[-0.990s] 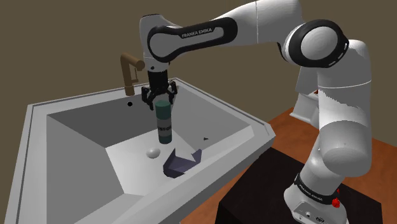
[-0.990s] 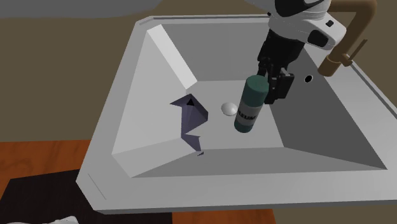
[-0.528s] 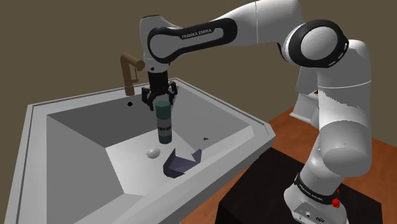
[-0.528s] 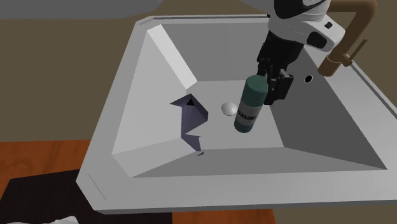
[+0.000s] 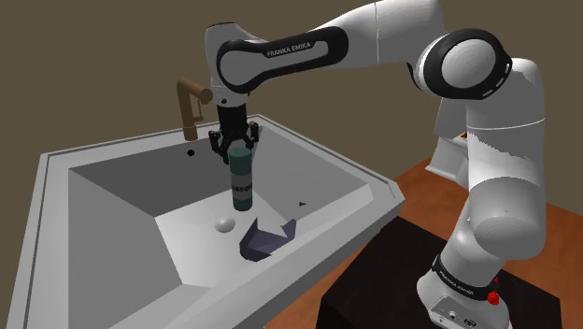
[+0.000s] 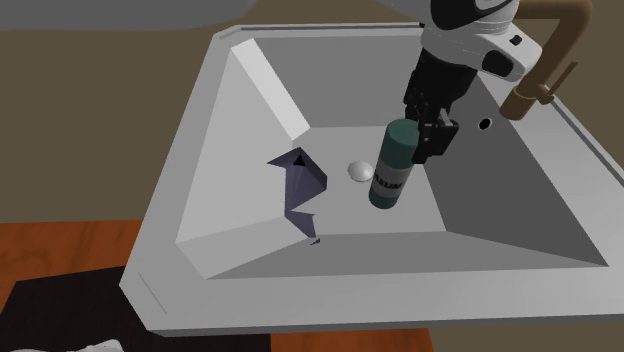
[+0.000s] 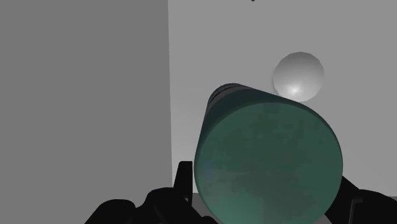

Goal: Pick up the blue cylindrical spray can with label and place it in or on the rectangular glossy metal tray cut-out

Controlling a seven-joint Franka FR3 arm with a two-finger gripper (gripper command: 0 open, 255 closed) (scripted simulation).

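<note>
Black two-finger gripper (image 5: 239, 150) comes straight down from the white arm and is closed on the top end of the dark teal cylindrical spray can with grey label (image 5: 242, 182). In the wrist view the fingers (image 7: 184, 184) press against opposite sides of the can (image 7: 267, 165).

The can stands upright on the floor of the grey rectangular sink basin (image 5: 56, 168), near the back wall, below the brown faucet (image 5: 190, 103). In the second exterior view the can (image 6: 390, 170) is just beside a small pale grey ball (image 6: 359, 171), not clearly touching it. A dark purple angular folded object (image 6: 300, 180) lies on the basin floor on the ball's other side, apart from the can; in the shoulder view it (image 5: 264, 238) is nearer the camera than the ball (image 5: 223, 224). A small black hole (image 6: 485, 124) is in the back wall by the faucet.
</note>
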